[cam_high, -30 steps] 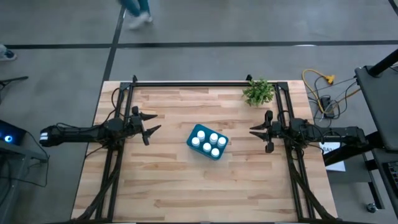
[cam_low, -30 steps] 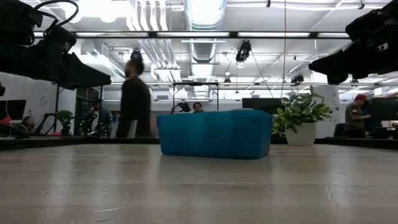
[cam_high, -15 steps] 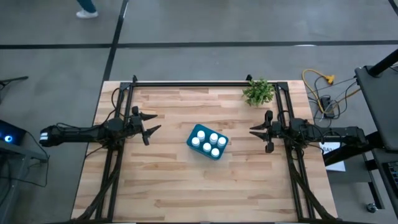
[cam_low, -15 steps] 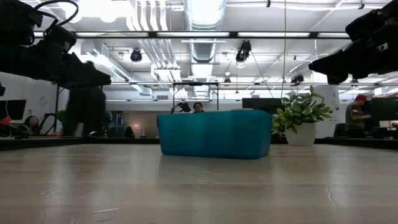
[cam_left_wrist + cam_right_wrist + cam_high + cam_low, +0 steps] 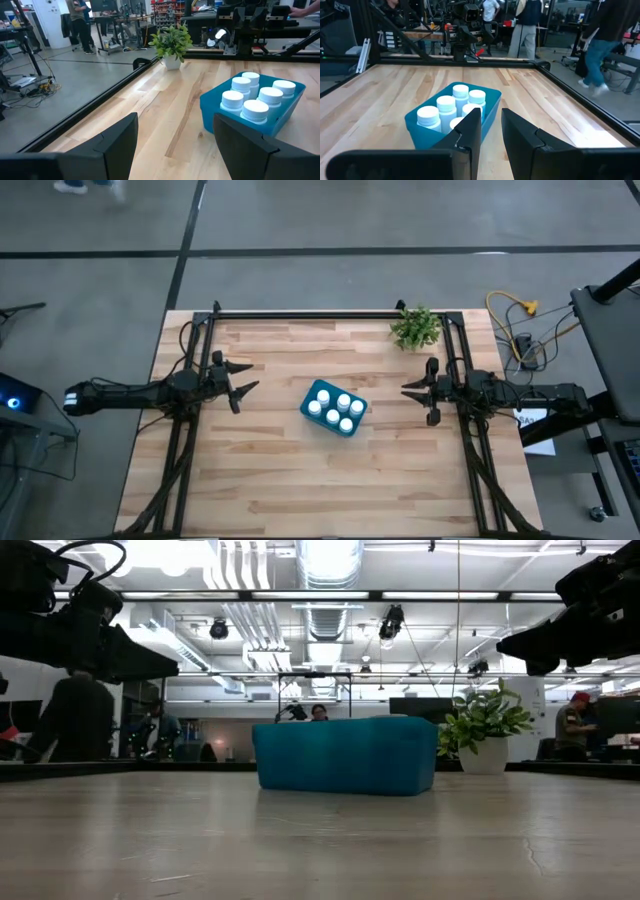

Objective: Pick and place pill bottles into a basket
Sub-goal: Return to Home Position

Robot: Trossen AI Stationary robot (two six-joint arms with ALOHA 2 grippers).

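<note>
The teal-blue basket (image 5: 309,413) rests on its base at the middle of the wooden table, also seen in the low view (image 5: 345,755). Several white pill bottles (image 5: 338,408) stand upright inside it, caps up; they also show in the left wrist view (image 5: 252,95) and the right wrist view (image 5: 447,107). My left gripper (image 5: 246,377) hovers left of the basket, open wide and empty (image 5: 175,125). My right gripper (image 5: 408,391) hovers right of the basket, open by a narrow gap and empty (image 5: 492,117). Both point at the basket.
A green potted plant (image 5: 416,328) stands at the table's far right corner. Black frame rails (image 5: 330,314) run along the far edge and both sides. Bare wood lies around the basket and toward the near edge. People move about in the room beyond.
Both arms and the basket have kept still. A person on the floor beyond the table's far edge has walked toward the left.
</note>
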